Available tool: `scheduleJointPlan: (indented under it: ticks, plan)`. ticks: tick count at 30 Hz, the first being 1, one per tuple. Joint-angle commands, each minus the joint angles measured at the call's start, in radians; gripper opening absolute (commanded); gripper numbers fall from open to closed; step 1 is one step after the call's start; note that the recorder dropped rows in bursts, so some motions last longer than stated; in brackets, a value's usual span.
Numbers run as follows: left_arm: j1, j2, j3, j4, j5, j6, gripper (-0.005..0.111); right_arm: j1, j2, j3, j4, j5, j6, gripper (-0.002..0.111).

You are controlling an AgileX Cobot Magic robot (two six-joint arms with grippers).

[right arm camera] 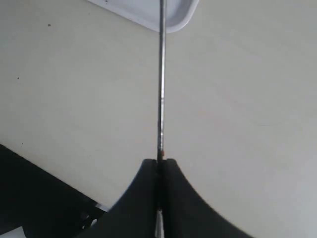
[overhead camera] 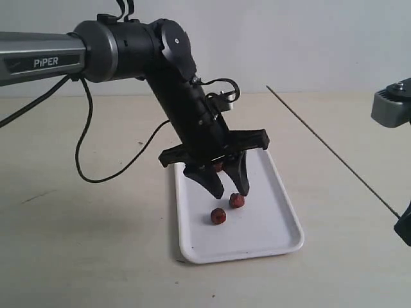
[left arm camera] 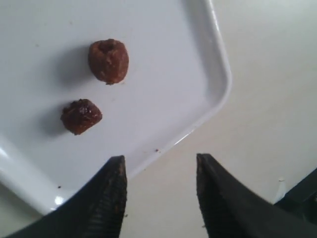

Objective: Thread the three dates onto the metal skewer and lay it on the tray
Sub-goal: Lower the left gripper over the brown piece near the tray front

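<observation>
The white tray [overhead camera: 270, 224] lies in the middle of the table with two dates [overhead camera: 218, 216] [overhead camera: 237, 201] on it. A third reddish-brown bit [overhead camera: 219, 167] shows behind the left fingers. My left gripper [overhead camera: 231, 191] hangs open just above the tray, close over the dates, holding nothing. In the left wrist view two dates [left arm camera: 108, 61] [left arm camera: 81, 116] lie on the tray [left arm camera: 220, 59] beyond the open left gripper [left arm camera: 160, 158]. My right gripper [right arm camera: 159, 161] is shut on the metal skewer [right arm camera: 161, 89]. The skewer [overhead camera: 327, 151] slants up and back over the table at the right.
A black cable [overhead camera: 87, 147] from the left arm loops over the table at the left. A corner of the tray [right arm camera: 173, 20] shows beyond the skewer in the right wrist view. The right arm's grey body [overhead camera: 393, 106] sits at the right edge.
</observation>
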Motion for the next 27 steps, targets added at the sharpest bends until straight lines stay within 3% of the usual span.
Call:
scheduleJointPlan:
  ticks: [1,4,10,20,27]
  plan:
    - [0.006,-0.014,-0.008,-0.062,0.005,0.009,0.046,-0.003,-0.008,0.003,0.003,-0.005,0.001,0.0]
    - [0.017,-0.01,-0.008,-0.059,0.005,-0.036,0.046,-0.003,-0.008,0.003,0.003,-0.005,0.001,0.0]
    - [-0.013,-0.023,-0.008,0.266,0.005,-0.258,0.046,-0.003,-0.008,0.003,0.003,-0.005,0.001,0.0]
    - [-0.089,-0.016,-0.008,0.35,-0.044,-0.379,0.046,-0.003,-0.008,0.003,0.003,-0.005,-0.001,0.0]
    - [-0.091,0.023,-0.008,0.337,-0.04,-0.412,0.046,-0.003,-0.008,0.003,0.003,-0.005,-0.001,0.0]
